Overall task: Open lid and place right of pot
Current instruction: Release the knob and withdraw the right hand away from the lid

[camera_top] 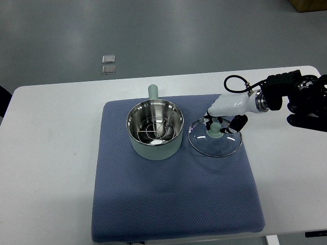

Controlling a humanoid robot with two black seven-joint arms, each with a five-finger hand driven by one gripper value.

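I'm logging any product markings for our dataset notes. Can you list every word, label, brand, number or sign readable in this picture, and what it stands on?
None can be read.
Pot: no print visible on its green wall or steel inside.
Glass lid and its knob: no marking shows.
Blue mat: plain, dotted weave only.
Right robot hand and its white shell: no legible label.
Two small square things on the floor: too small to tell.

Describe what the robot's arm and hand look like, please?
Only the right arm shows, coming in from the right edge. It is bulky black machinery up to a silver wrist ring, from which a black cable loops out. The right hand has a glossy white shell and dark, slender fingers.
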